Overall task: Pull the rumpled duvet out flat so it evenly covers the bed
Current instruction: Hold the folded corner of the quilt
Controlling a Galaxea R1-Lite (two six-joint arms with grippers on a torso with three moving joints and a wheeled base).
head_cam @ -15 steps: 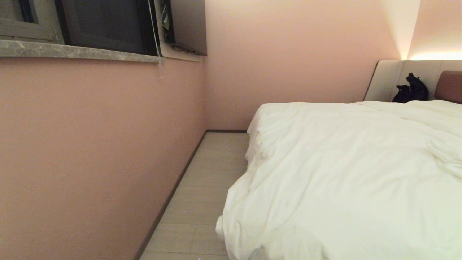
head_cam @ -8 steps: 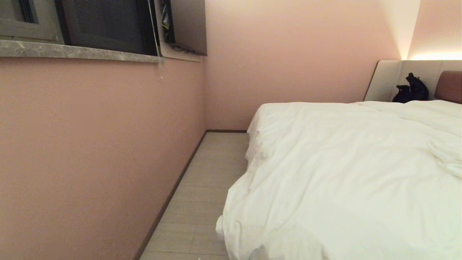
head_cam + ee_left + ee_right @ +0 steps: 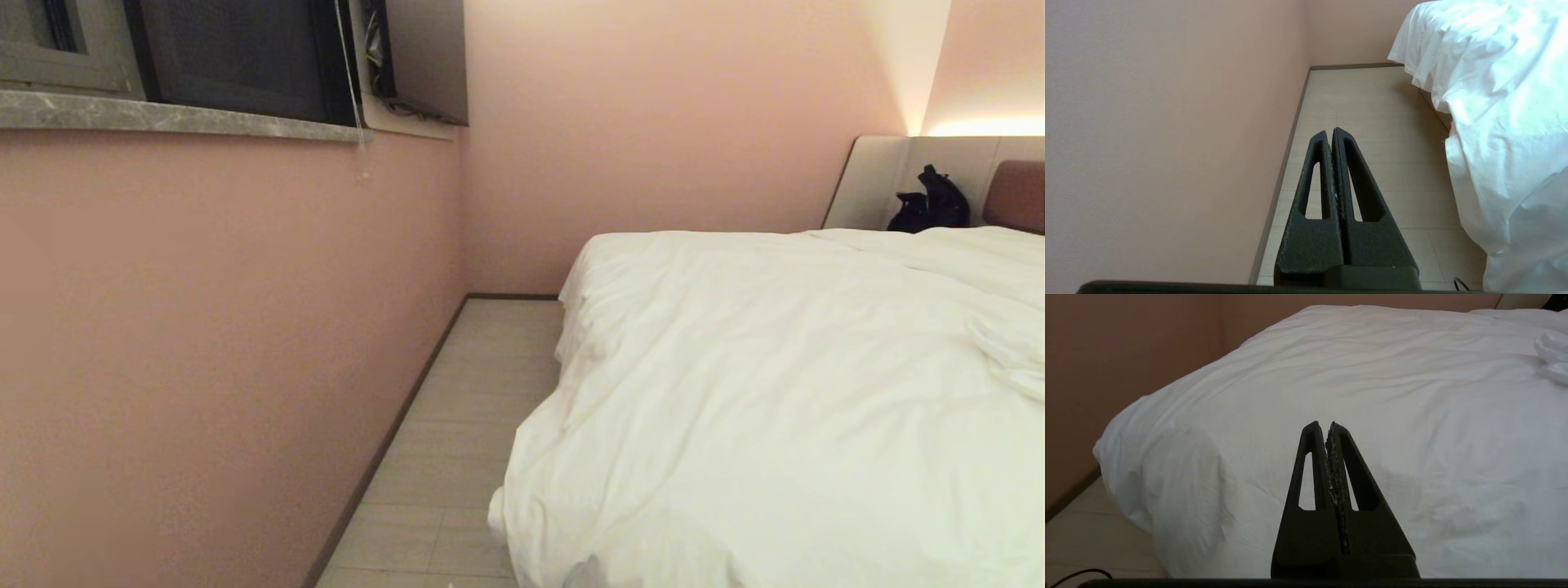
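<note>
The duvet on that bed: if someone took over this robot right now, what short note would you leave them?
Left hand: shut, empty, over the floor strip between wall and bed.
Right hand: shut, empty, facing the duvet, not touching it.
Duvet: spread over most of the bed, draping over the near corner; a rumpled bunch remains on the robot's right side.
Done: no grip taken.
Left: grasp an edge, pull that bunch flat, even out the overhang.

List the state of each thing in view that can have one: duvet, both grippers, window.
duvet: spread over the bed, rumpled at its right edge, overhanging toward the floor.
left gripper: jaws shut, empty, above the floor.
right gripper: jaws shut, empty, facing the duvet.
window: dark.
</note>
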